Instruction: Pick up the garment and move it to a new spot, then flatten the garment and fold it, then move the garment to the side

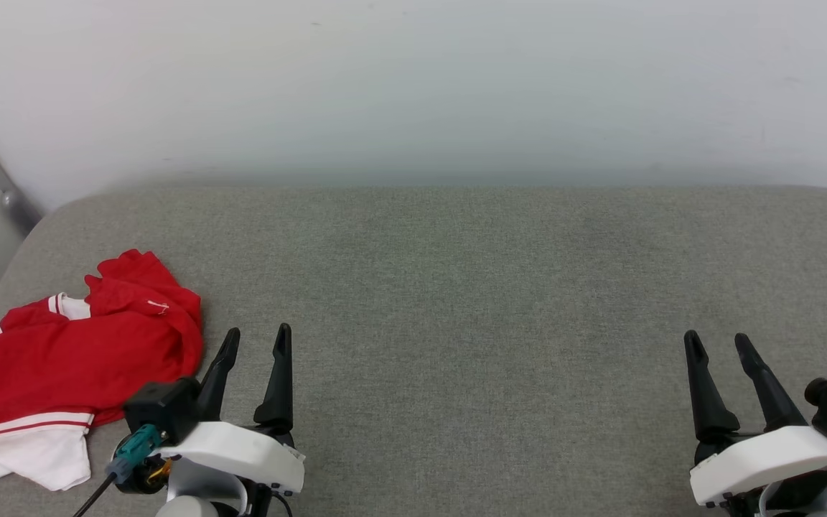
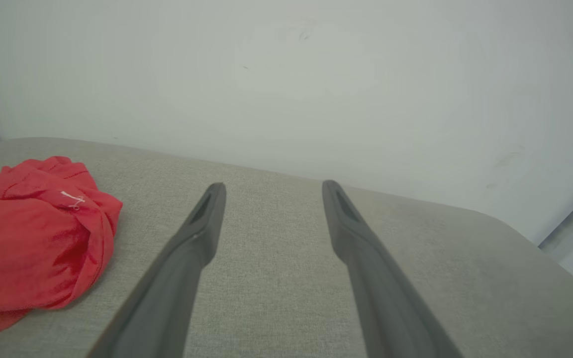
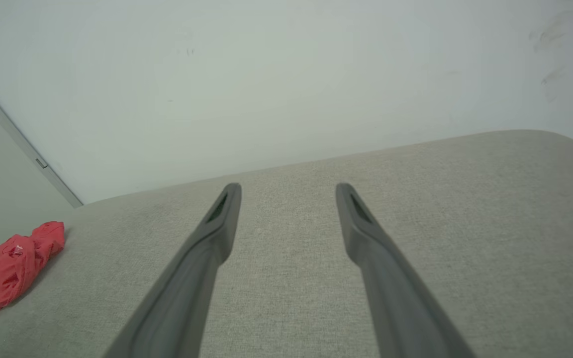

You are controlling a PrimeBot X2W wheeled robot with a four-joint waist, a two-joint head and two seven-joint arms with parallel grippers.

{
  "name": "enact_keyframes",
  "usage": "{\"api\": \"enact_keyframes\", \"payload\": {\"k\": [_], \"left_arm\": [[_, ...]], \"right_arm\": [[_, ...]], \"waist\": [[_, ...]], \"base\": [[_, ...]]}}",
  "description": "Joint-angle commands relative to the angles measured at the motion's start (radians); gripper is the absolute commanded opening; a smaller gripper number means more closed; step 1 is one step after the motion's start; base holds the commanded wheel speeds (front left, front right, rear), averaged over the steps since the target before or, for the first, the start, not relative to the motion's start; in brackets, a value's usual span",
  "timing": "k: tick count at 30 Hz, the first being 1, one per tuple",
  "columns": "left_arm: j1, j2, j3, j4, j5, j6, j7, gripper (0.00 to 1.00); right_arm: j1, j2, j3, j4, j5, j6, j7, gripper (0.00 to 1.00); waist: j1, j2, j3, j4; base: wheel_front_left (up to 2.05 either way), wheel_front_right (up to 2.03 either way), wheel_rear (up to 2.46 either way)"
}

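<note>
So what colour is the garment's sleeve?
White sleeve with red-striped trim; the head view shows it best.

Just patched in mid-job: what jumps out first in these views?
The crumpled red garment, with a white sleeve, lies at the left edge of the grey padded surface. The left gripper is open just right of it, holding nothing. The right gripper is open at the far right over bare fabric.
</note>
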Motion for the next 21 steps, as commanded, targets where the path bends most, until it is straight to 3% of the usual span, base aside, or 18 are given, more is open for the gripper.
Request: {"api": "enact_keyframes", "payload": {"k": [1, 21], "left_arm": [[-0.017, 0.008, -0.007, -0.003, 0.035, 0.008, -0.011, 1.0], [-0.029, 0.019, -0.032, 0.023, 0.191, 0.028, -0.054, 1.0]], "right_arm": [[0.006, 0.002, -0.002, -0.018, -0.036, 0.0, 0.002, 1.0], [0.031, 0.002, 0.002, -0.052, -0.184, 0.0, 0.004, 1.0]], "waist": [[0.0, 0.0, -0.001, 0.001], [0.0, 0.0, 0.003, -0.004]], "base": [[0.0, 0.0, 0.0], [0.0, 0.0, 0.0]]}}
